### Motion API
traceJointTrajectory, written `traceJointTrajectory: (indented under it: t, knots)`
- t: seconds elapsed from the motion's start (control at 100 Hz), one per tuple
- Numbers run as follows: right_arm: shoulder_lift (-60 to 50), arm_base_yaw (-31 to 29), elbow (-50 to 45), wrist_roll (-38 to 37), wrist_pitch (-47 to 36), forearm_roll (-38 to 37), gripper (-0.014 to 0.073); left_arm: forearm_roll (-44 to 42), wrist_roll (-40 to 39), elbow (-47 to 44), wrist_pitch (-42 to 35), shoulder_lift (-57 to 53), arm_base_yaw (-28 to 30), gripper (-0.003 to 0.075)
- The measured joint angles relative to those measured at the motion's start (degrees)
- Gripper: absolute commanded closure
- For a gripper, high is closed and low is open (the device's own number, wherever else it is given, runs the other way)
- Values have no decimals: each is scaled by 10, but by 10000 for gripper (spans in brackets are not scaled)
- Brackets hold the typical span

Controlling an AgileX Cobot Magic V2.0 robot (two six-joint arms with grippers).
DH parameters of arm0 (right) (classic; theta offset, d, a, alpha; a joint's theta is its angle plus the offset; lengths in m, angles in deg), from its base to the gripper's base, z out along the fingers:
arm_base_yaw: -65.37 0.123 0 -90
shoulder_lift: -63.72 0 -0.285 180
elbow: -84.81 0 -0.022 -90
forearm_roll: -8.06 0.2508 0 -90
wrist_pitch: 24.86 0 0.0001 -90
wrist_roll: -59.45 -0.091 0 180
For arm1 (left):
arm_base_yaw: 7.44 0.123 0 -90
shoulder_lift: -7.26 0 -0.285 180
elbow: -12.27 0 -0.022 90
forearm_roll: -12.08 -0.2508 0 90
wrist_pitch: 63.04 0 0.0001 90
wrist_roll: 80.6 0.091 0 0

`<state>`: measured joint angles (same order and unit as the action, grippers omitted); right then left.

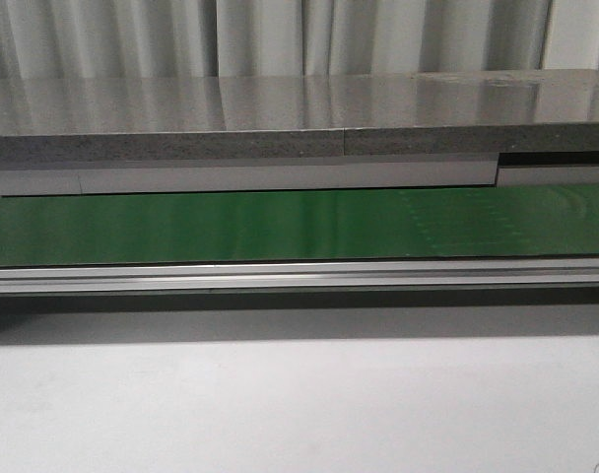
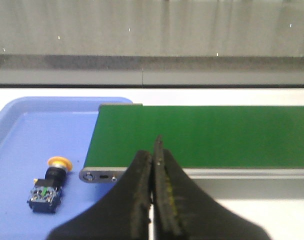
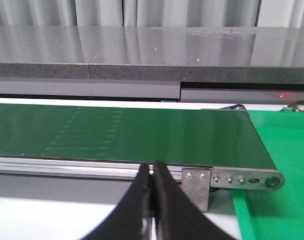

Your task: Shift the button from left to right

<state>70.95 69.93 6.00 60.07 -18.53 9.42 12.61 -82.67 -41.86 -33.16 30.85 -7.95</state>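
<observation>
Nearest us, our left fingers (image 2: pixel 153 165) and right fingers (image 3: pixel 153 172) are pressed together, holding nothing, each above the bench (image 1: pixel 299 404) just before the green belt (image 1: pixel 280 225). Off the belt's left end, the button (image 2: pixel 49 182) lies on its side in a blue tray (image 2: pixel 22 130); a green tray (image 3: pixel 287 150) sits at the right end.

You have one small push button (image 2: pixel 48 184) with a round yellow-orange cap on a black boxy body, at the lower left of the left wrist view. It lies in one light-blue plastic tray (image 2: pixel 22 130). One long green conveyor belt (image 1: pixel 280 225) crosses the middle of the front view. One bright green tray (image 3: pixel 287 165) sits at the right edge of the right wrist view. You see two black grippers, the left gripper (image 2: pixel 154 165) and the right gripper (image 3: pixel 152 175), one per wrist view.
</observation>
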Motion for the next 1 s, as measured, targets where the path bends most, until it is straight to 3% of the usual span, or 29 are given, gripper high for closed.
traceJointTrajectory:
  t: [0.21,0.72,0.82,1.0]
  knots:
    - [0,0,0,0,0,0,661,0,0,95,131,113,0,741]
    - [0,0,0,0,0,0,661,2,0,104,148,182,0,726]
    - [0,0,0,0,0,0,661,3,0,104,148,182,0,599]
    - [0,0,0,0,0,0,661,3,0,104,148,182,0,171]
